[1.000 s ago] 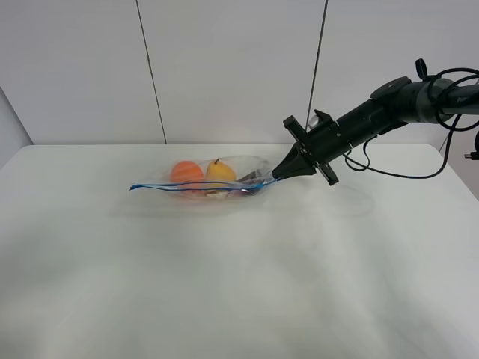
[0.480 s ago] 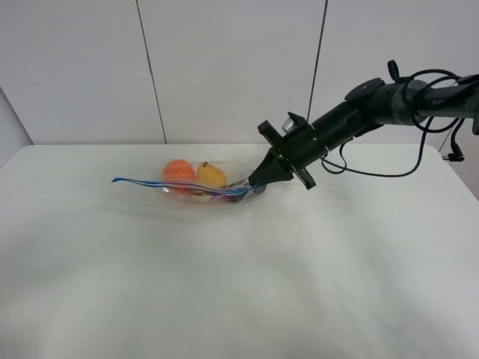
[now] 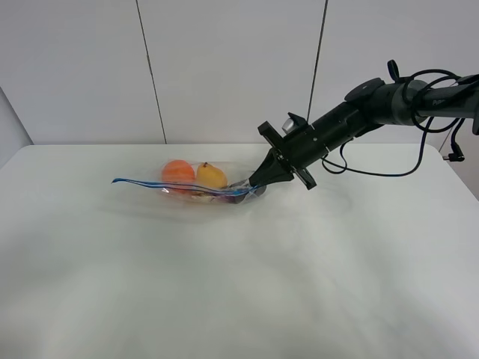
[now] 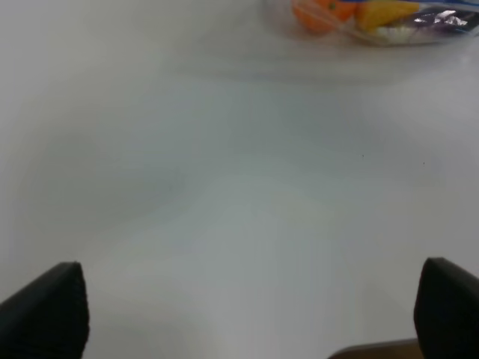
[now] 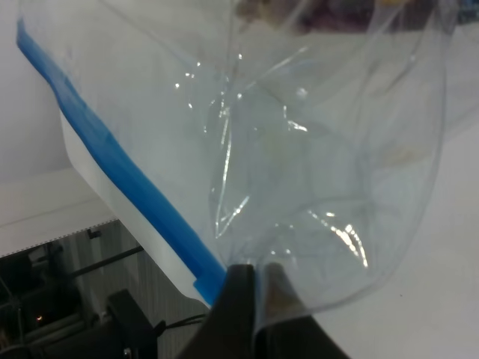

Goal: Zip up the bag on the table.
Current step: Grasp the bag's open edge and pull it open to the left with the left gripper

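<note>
1. On the far middle of the table [image 3: 224, 284], the bag [image 3: 196, 187] lay lengthwise, its blue zip strip [image 3: 150, 183] running along the near side.
2. Orange, yellow and dark purple fruit [image 3: 212, 176] showed through the clear plastic.
3. The right gripper [image 3: 258, 185] was pinched fully closed on the bag's right-hand end, just beside the end of the strip.
4. The left gripper [image 4: 247, 310] stood spread wide above bare table, well apart from the bag, holding nothing.

Only two dark fingertips [image 4: 46, 313] of the left hand [image 4: 247, 308] show, cut by the frame edge. There the bag [image 4: 378, 15] is blurred and cropped. The right hand [image 5: 258, 307] is in full view, the right arm [image 3: 404, 101] runs off frame, and the purple fruit [image 3: 236, 197] is indistinct.
</note>
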Motion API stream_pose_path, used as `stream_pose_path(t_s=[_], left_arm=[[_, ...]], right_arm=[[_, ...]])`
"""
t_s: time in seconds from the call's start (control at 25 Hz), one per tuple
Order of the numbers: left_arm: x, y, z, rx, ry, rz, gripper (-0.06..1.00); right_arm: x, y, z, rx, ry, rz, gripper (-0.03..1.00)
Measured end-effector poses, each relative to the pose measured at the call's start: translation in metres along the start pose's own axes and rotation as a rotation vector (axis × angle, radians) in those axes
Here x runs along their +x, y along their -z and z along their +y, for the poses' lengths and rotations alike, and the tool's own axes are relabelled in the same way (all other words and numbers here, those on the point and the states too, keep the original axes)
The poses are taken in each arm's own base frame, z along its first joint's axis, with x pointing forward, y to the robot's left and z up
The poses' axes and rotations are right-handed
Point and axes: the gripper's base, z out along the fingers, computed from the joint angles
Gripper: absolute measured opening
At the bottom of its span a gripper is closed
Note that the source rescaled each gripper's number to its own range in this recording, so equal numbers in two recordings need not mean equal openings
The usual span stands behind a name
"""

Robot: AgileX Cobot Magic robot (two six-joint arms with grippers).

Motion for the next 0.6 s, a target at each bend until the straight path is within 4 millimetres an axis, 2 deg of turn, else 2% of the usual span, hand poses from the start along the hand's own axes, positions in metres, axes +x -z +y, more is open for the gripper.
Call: stream_pose_path(t_s=[0.4,0.48,0.6], left_arm=[[-0.002,0.001,0.000,0.000,0.000,-0.009,1.00],[-0.012,0.004,0.000,-0.001,0.003,-0.020,1.00],[-0.043,0.003,0.001,-0.003,0.007,-0.024,1.00]], right_arm=[[0.000,0.000,0.000,0.001,-0.002,0.000,0.00],[0.000,0.000,0.000,0.001,-0.006,0.000,0.00],[0.000,0.000,0.000,0.001,-0.006,0.000,0.00]])
